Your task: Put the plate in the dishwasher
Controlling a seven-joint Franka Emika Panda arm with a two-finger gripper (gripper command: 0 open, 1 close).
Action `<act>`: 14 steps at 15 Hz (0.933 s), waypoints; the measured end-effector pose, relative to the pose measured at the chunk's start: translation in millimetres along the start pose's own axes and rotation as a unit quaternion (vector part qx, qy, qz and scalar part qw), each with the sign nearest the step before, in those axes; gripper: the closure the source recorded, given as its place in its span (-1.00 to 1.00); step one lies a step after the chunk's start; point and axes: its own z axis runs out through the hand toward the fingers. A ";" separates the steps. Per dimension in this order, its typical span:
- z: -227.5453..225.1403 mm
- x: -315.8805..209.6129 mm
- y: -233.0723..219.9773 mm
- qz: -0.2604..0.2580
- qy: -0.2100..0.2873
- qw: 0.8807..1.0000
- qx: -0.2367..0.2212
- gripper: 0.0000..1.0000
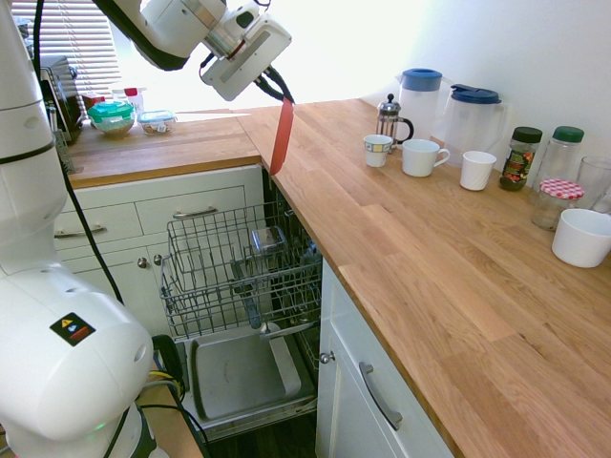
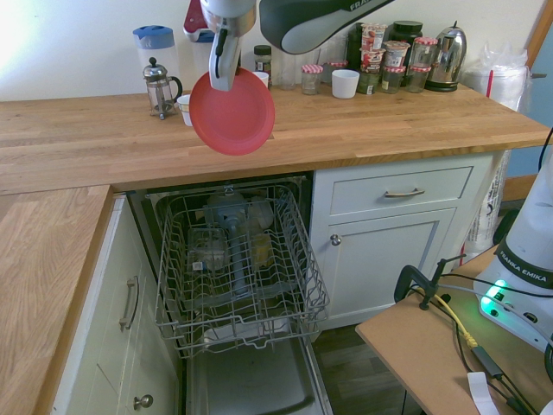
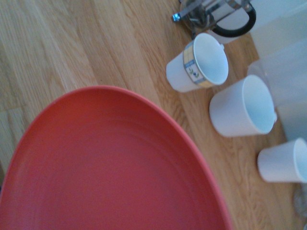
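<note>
First exterior view: my gripper (image 1: 280,91) is pinched on the top edge of the plate (image 1: 282,136), which hangs edge-on to this camera, a thin red strip in the air above the inner corner of the wooden counter (image 1: 449,286). The dishwasher (image 1: 250,315) stands open below the counter edge, its wire rack (image 1: 239,272) pulled out over the lowered door panel (image 1: 243,372); the plate is well above the rack, touching nothing but my fingers. Further along the counter from the plate stand a French press (image 1: 389,118), 3 pale cups (image 1: 424,156), 2 blue-lidded jugs (image 1: 474,121), several jars (image 1: 520,157) and a white bowl (image 1: 581,237). Second exterior view: the plate (image 2: 232,112) shows its full round face, held upright by its upper rim in my gripper (image 2: 222,79), hanging in front of the counter's front edge (image 2: 363,160) and over the back of the rack (image 2: 238,268). The rack holds a few pale items, too unclear to name. Wrist view: the plate (image 3: 105,167) fills the lower part of the frame, concave face toward the camera; beyond it on the counter sit 3 cups (image 3: 242,111), 1 with a yellow band (image 3: 197,64), beside the French press (image 3: 216,17).
</note>
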 end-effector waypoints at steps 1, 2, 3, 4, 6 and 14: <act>-6.9 -3.6 -13.6 -0.020 0.018 1.000 -0.006 1.00; -14.6 -5.9 -28.0 -0.039 0.037 0.998 -0.012 1.00; -22.8 -8.5 -43.7 -0.057 0.056 0.997 -0.013 1.00; -30.4 -11.0 -59.1 -0.073 0.073 0.995 -0.011 1.00; -43.2 -17.2 -89.0 -0.107 0.103 0.989 -0.001 1.00; -65.3 -50.5 -130.3 -0.162 0.115 0.980 0.016 1.00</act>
